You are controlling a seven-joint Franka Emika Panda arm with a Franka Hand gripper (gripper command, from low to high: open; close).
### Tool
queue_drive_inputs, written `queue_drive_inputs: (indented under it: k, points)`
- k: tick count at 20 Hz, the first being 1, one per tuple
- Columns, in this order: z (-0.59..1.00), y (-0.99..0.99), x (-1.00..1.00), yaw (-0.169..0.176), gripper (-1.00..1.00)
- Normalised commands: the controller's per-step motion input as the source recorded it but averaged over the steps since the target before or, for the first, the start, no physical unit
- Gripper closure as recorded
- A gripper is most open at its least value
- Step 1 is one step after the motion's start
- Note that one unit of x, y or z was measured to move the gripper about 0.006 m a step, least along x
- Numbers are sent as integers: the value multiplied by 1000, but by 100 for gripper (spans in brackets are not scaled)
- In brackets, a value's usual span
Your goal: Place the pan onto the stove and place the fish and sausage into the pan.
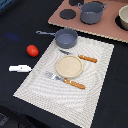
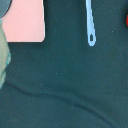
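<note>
Grey-blue and small, the pan (image 1: 66, 37) sits in the upper middle of the exterior view, on the far edge of a pale striped placemat (image 1: 97, 75), its thin handle (image 1: 45, 33) pointing toward the frame's left. Beyond it, along the top of the frame, lies the pinkish-brown stove (image 1: 107, 30), with a black burner disc (image 1: 66, 14) free at its left end and a bigger grey two-handled pot (image 1: 92, 12) beside that. On the dark table (image 1: 15, 20), at the frame's left, rests the red sausage (image 1: 32, 50), and just below it the flat white fish (image 1: 20, 68).

A round tan plate (image 1: 69, 66), a knife (image 1: 80, 57) and a fork (image 1: 65, 80) with orange handles lie on the placemat.

Neither view shows the gripper, so its state cannot be told. The wrist view shows the pale handle (image 2: 90, 22), a stove corner (image 2: 22, 20) and a sliver of red at the frame's edge.

Nothing is placed yet, so moving the pan appears to be the step in hand. A good grasp would likely take the handle close to the bowl, lift level, clear the pot, and set the pan centred on the free burner.
</note>
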Motion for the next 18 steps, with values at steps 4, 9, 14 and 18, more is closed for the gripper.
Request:
queue_drive_inputs:
  k: [4, 9, 14, 18]
  points:
    - [-38, -150, 496, -49, -100]
    - [-148, -220, 646, -80, -100]
    - [-245, -147, 590, -78, -100]
    - [-448, -235, 321, -63, -100]
